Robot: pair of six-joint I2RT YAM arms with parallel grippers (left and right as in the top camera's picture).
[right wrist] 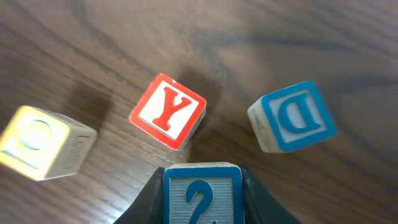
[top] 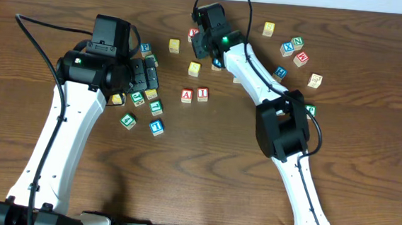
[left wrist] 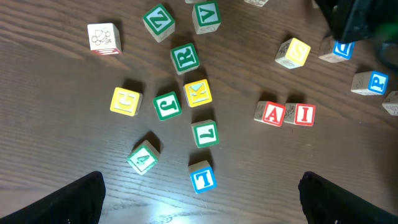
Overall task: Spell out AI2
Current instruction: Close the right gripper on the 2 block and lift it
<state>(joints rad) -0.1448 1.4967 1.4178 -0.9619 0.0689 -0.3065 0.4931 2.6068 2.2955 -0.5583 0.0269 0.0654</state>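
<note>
**While the A and I sit side by side, the 2 is pinched in the right fingers**

As far as the right wrist view goes, the right fingers [right wrist: 148, 200] are clenched on the blue 2 block [right wrist: 202, 194]. It sits squarely between them with both sides touching, number face up toward the camera. Can't tell if it's resting on the table [left wrist: 62, 74] or lifted a bit. Just ahead of those fingertips is a red Y block [right wrist: 168, 112], turned at an angle and apart from the 2. Further ahead and off to one side is a blue D block [right wrist: 293, 116]. Off to the other side is a yellow block [right wrist: 43, 143] with what looks like a circle on top, kinda blurry.

The left fingers [left wrist: 68, 199] are fully released, spread wide with nothing between them, hanging above the table. Ahead of them, nearer the finger at the right edge of that view, the red A block [left wrist: 272, 114] and red I block [left wrist: 304, 114] have a small gap between them and read "AI". No third block is next to the I.

Ahead of the gap between the left fingers there's a loose bunch: a blue L block [left wrist: 202, 177] closest, then a green L block [left wrist: 204, 133], a yellow K block [left wrist: 198, 93], a green J block [left wrist: 167, 106] and a yellow C block [left wrist: 125, 101]. A green 4 block [left wrist: 143, 157] is tilted near the other finger.
</note>
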